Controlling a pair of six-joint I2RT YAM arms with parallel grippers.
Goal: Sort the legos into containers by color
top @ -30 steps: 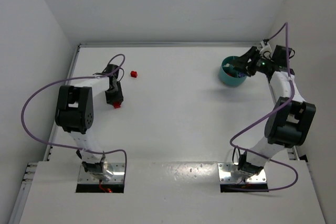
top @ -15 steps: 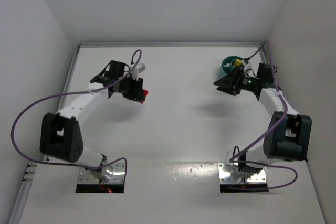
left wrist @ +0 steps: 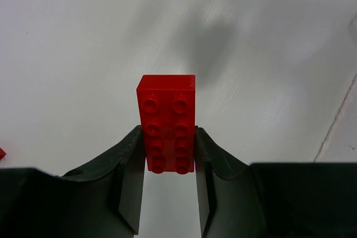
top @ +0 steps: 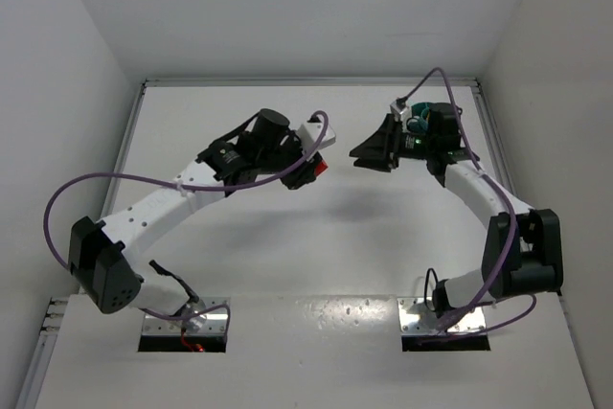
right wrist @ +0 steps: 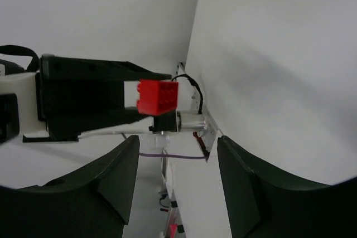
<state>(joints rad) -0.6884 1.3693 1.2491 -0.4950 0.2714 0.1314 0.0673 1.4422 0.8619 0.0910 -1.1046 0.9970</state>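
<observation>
Over the middle of the bench [top: 335,237], in the overhead view, we see the left hand [top: 311,170] stretched towards 1 o'clock, pinching a red brick [top: 320,166] at its tip. The right hand [top: 369,155] faces it from the 3 o'clock side, near but apart. The teal tub [top: 418,125] sits at 1 o'clock on the bench, mostly hidden behind the right arm, so we cannot tell what lies in its compartments. The brick is well apart from the tub.

From the left wrist, we see the fingers [left wrist: 131,165] pressed on the brick's long sides, but only at its near end. The greater part sticks out towards 12 o'clock, over bare bench.

From the right wrist, the right hand's fingers stand spread with nothing between them. The brick shows end-on ahead, at about 11 o'clock, clamped in the left hand.

We judge that a hand-to-hand pass is being set up. The grip is short, so an off-axis push from the right hand could lever the brick loose and drop it on the bench. The brick also sits left of the spread fingers' centre line, so closing now could miss it or clip a corner. The right arm could knock the tub when it turns back.
</observation>
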